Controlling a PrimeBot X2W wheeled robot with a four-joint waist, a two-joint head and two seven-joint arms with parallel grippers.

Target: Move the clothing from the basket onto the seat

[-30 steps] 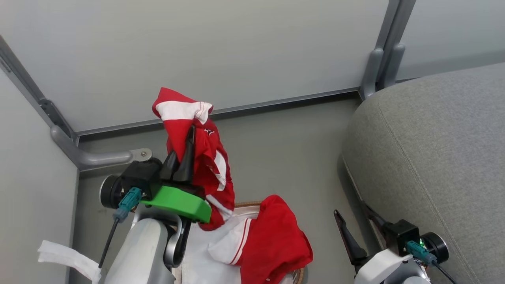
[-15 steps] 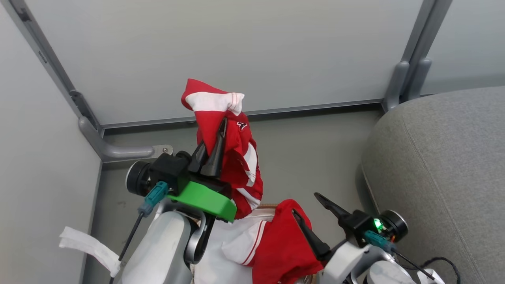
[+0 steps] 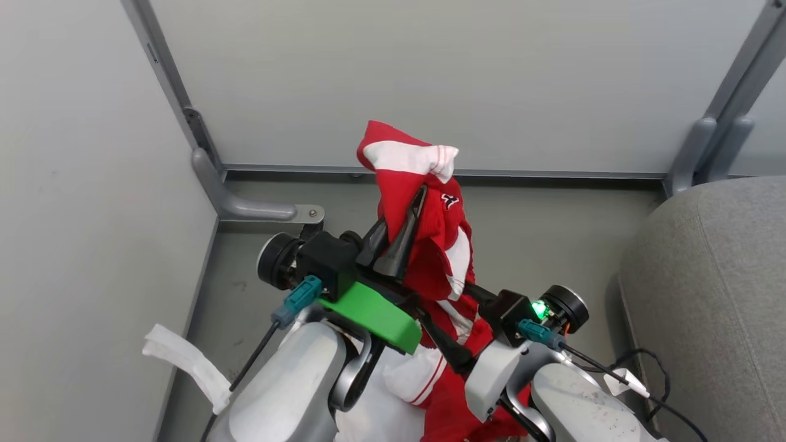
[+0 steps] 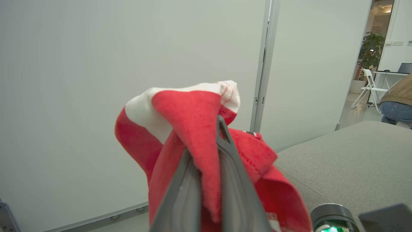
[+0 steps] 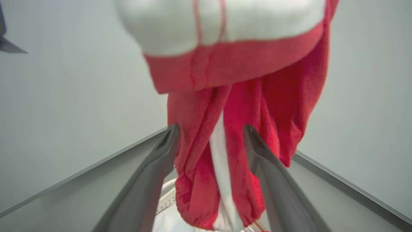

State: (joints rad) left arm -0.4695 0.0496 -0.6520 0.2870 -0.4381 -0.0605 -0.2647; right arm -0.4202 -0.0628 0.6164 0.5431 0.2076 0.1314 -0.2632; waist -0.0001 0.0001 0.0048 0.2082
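Note:
My left gripper (image 3: 402,224) (image 4: 206,151) is shut on a piece of red and white clothing (image 3: 430,209) (image 4: 190,112), held up in the air with its tail hanging down. My right gripper (image 3: 443,299) (image 5: 209,129) stands open, with one finger on each side of that hanging tail (image 5: 225,154). More red clothing with a white panel (image 3: 451,405) lies below, between my two forearms. A bit of the white perforated basket (image 5: 166,200) shows under the hanging cloth. The grey seat (image 3: 706,294) (image 4: 354,161) is off to the right.
Pale partition walls close off the front and left, with grey posts and a floor bracket (image 3: 264,212). A white strip (image 3: 184,362) hangs at my left forearm. A black cable (image 3: 638,362) trails by the seat. Far off, a person (image 4: 397,103) sits near a white chair (image 4: 367,87).
The head camera has turned, shifting the whole picture right. My right gripper has risen from the lower right and now straddles the hanging garment. The left gripper stays shut on it.

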